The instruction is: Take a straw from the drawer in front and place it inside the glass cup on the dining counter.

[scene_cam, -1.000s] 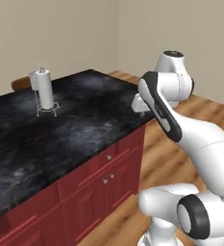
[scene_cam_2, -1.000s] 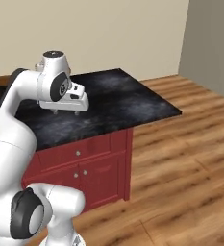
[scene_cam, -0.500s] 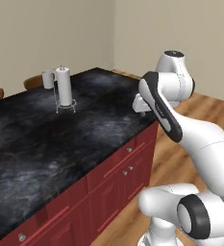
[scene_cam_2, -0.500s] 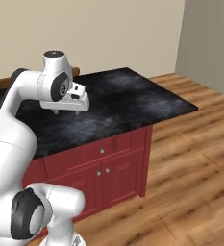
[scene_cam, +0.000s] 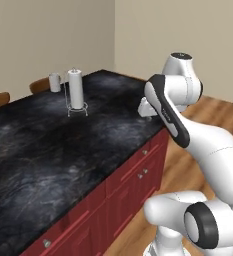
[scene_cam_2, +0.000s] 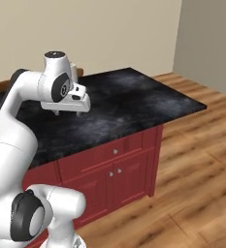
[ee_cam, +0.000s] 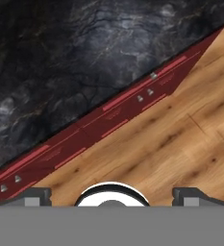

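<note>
My base has rolled along the surface, end effector spread apart and empty above the closed drawer.

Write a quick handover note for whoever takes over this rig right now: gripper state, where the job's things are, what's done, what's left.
Gripper: open, empty, held over the near edge of the dining counter.
Glass cup: standing at the counter's far side, just beyond the paper-towel roll.
Drawer: shut, at the top of the red base under the counter edge, knob showing.
Straw: not out yet.
Done: nothing on the job's things.
Left: open the drawer, take a straw, carry it across and drop it in the cup.
</note>
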### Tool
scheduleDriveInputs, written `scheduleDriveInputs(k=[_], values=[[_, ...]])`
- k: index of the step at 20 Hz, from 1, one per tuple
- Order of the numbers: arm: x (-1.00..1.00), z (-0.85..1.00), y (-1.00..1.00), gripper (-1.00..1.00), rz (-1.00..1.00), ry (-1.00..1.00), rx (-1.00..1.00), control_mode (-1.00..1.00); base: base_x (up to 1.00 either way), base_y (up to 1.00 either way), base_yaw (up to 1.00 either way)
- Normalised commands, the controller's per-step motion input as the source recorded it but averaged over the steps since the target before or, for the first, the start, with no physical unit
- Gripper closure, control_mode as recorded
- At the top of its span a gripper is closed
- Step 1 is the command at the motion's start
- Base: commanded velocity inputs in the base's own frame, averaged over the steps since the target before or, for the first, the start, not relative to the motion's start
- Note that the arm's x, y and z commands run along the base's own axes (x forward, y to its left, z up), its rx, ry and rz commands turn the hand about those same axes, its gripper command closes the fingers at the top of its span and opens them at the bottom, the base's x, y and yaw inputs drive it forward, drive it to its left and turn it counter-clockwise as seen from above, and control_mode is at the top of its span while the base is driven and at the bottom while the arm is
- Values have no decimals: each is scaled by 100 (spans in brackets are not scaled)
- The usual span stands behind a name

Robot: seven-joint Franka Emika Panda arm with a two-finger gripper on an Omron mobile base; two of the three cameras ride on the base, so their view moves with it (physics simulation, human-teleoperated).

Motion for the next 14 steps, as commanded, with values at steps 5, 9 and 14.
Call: scheduleDriveInputs(k=[5,9,14], values=[[0,0,0,-100,0,0,0,100,0,56,-14],[0,0,0,-100,0,0,0,100,0,27,-12],[0,0,0,-100,0,0,0,100,7,5,-9]])
